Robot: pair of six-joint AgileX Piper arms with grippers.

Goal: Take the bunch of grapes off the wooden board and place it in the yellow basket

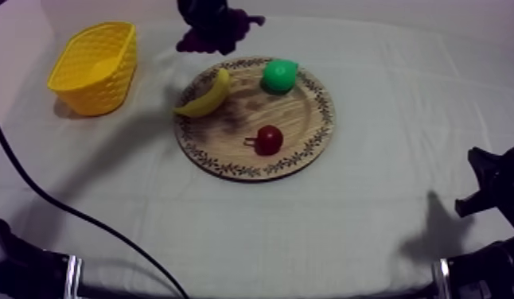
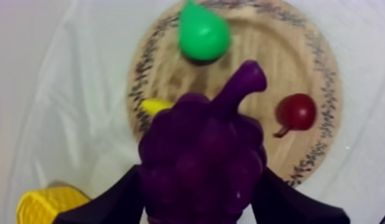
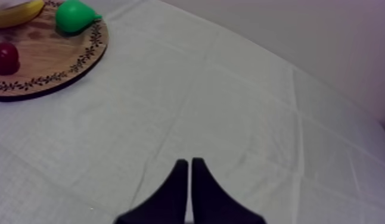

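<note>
Purple toy grapes hang clamped in the left gripper, clear of the round wooden board, yellow woven basket not yet reached.

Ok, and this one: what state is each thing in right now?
bunch of grapes: held in the air, off the wooden board
left gripper: shut on the bunch of grapes
right gripper: shut on nothing, over bare cloth
yellow basket: upright, no fruit seen inside
wooden board: flat on the cloth, bearing three fruits
banana: lying at the board's rim
pear: on the board
small red fruit: on the board
</note>
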